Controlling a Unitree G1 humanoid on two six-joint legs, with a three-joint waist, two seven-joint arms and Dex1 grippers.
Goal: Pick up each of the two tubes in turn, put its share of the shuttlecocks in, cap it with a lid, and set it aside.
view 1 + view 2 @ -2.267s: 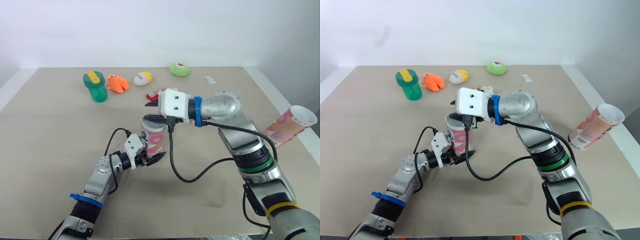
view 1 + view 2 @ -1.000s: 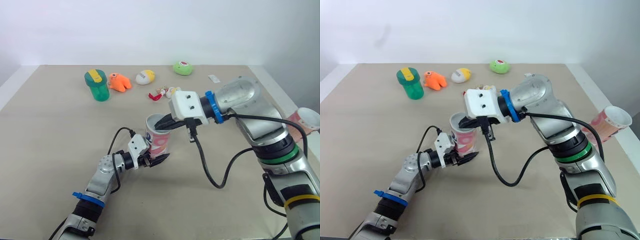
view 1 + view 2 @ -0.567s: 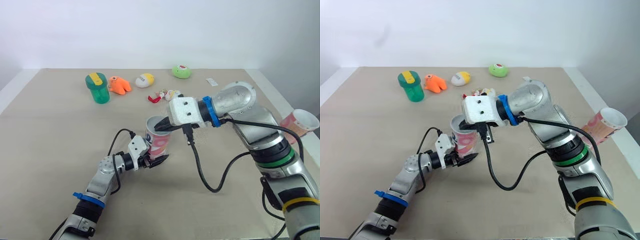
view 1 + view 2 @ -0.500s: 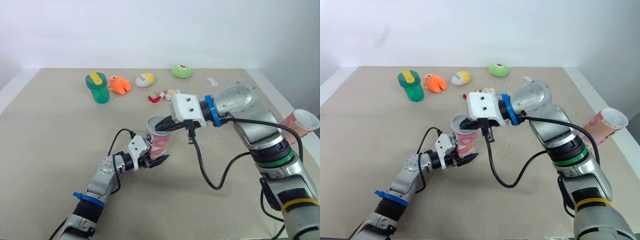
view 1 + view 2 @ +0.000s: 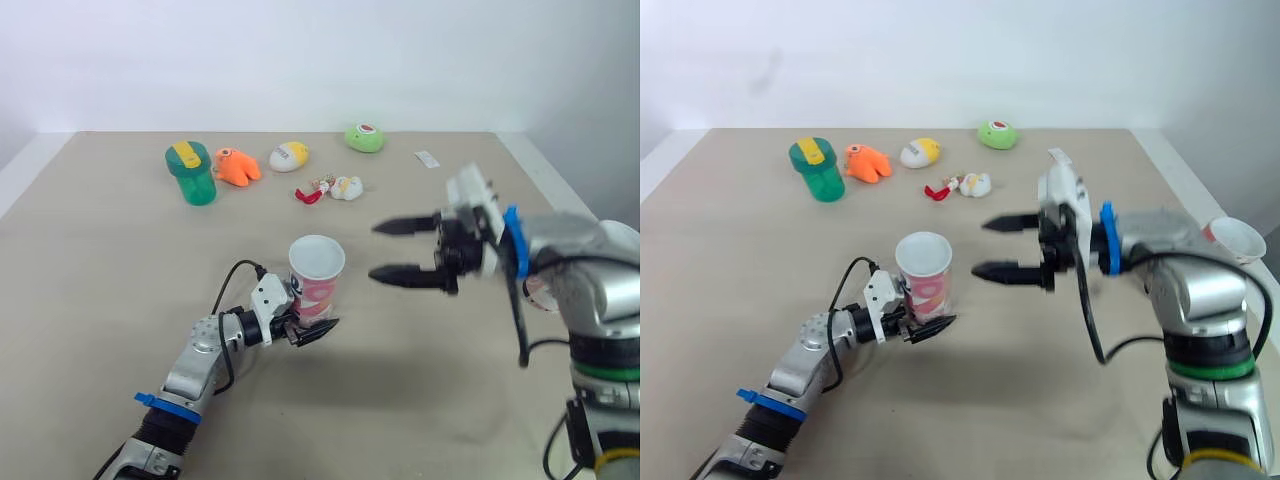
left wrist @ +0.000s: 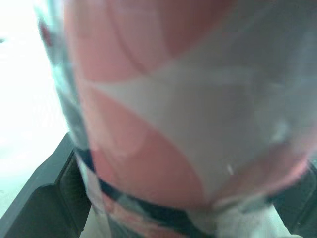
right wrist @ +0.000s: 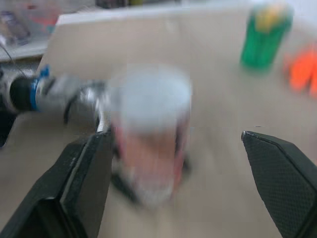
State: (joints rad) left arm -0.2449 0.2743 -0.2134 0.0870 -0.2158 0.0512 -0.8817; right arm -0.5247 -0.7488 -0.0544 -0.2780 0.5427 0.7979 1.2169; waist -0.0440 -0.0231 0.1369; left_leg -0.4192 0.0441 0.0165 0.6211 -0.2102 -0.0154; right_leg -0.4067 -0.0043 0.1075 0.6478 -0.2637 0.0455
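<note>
The left claw [image 5: 312,322] is clamped low on the pink-patterned tube [image 5: 316,275], which stands upright, its mouth open, near the middle of the table [image 5: 100,240]. The right claw [image 5: 374,250] hangs in the air to the tube's right, fingers spread wide apart and pointing toward it.

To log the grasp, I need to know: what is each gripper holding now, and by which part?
The left gripper holds the upright pink tube near its base. The right gripper is open and holds nothing.
</note>
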